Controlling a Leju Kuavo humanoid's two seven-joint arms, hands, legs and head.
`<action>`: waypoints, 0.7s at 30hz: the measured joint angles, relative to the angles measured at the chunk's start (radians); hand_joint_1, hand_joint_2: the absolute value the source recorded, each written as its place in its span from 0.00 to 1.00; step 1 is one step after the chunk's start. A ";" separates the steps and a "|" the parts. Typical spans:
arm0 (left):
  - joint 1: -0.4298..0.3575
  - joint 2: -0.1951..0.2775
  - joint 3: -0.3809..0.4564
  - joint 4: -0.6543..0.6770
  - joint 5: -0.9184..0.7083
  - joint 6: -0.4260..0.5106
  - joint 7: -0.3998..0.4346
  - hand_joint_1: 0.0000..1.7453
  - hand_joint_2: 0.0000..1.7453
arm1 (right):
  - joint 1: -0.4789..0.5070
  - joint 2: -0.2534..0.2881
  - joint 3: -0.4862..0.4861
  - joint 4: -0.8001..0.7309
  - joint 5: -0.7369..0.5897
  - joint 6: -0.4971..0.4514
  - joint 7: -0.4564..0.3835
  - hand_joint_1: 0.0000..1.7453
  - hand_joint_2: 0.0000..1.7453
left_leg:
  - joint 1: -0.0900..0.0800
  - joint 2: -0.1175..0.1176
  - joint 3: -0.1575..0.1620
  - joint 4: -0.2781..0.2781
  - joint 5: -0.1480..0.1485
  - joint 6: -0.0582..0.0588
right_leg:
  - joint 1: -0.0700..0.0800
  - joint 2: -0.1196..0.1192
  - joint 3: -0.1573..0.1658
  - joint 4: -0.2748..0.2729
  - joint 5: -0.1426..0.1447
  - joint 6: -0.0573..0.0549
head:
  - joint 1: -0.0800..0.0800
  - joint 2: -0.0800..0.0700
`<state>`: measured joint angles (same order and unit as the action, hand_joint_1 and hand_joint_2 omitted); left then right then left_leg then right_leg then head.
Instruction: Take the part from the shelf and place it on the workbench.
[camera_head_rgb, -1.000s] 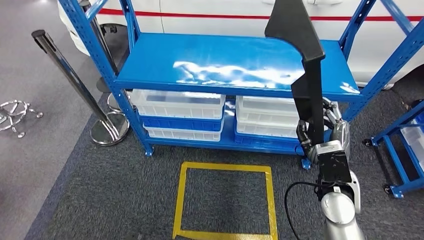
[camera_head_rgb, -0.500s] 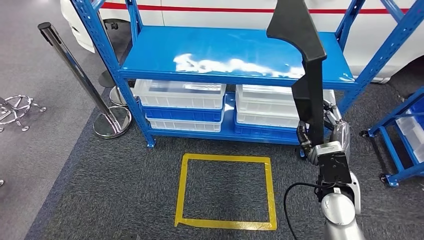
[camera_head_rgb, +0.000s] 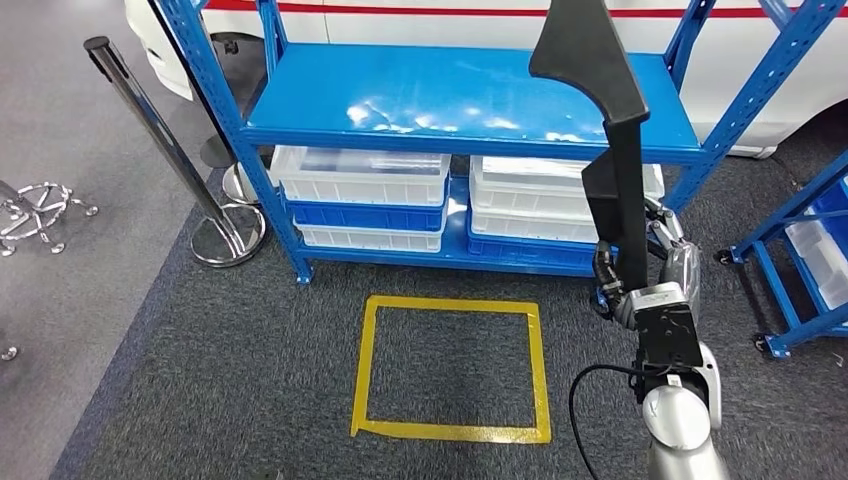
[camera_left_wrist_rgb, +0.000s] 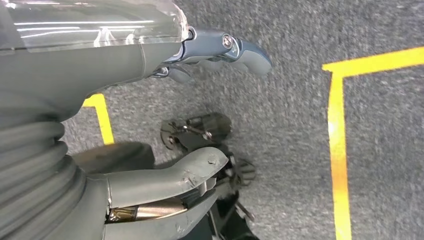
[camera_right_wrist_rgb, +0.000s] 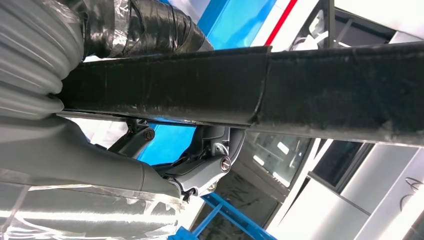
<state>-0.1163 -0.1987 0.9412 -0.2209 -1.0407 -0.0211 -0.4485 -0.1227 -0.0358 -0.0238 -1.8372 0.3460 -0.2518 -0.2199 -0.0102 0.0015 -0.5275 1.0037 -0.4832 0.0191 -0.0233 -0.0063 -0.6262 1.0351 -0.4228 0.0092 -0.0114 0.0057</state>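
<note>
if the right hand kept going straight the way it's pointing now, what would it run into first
Probably the blue shelf rack: the right hand, gripping the long black part, points toward its right end. Depth is unclear.

The shelf (camera_head_rgb: 470, 100) stands ahead, with bins (camera_head_rgb: 362, 198) side by side on its lower level beneath the top board. The taped square (camera_head_rgb: 452, 368) lies on the carpet (camera_head_rgb: 250, 350) just before it. A stanchion (camera_head_rgb: 190, 180) stands left of the shelf, a second rack (camera_head_rgb: 800, 260) to its right — what seems a vehicle (camera_head_rgb: 450, 20) behind. The part (camera_head_rgb: 610, 130) rises upright in the right hand (camera_head_rgb: 650, 275), before the shelf's right end.
</note>
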 joint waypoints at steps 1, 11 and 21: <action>0.000 0.000 0.000 0.000 0.000 0.000 0.000 0.00 1.00 | 0.000 0.000 0.000 0.000 0.000 0.000 0.000 1.00 1.00 | 0.000 0.002 0.001 -0.009 0.009 0.007 | -0.002 0.000 -0.002 0.000 0.001 0.006 | 0.000 0.000; 0.000 -0.001 0.000 0.000 0.000 0.000 -0.007 0.00 1.00 | 0.008 0.000 0.000 0.000 0.000 0.000 0.000 1.00 1.00 | 0.002 0.008 -0.061 0.006 0.047 0.028 | -0.006 0.005 0.006 0.104 -0.084 0.024 | 0.001 0.000; -0.002 -0.001 0.000 0.000 -0.004 0.027 -0.031 0.00 1.00 | 0.014 0.001 -0.004 -0.013 -0.002 -0.001 -0.004 1.00 1.00 | 0.012 0.004 -0.160 0.223 -0.073 -0.022 | 0.000 0.005 0.026 0.022 -0.051 -0.028 | 0.001 0.000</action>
<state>-0.1183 -0.1996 0.9411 -0.2209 -1.0448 0.0062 -0.4791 -0.1086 -0.0347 -0.0280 -1.8504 0.3445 -0.2525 -0.2242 0.0022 0.0055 -0.6874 1.2266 -0.5566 -0.0031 -0.0234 -0.0013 -0.5999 1.0573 -0.4741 -0.0192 -0.0106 0.0057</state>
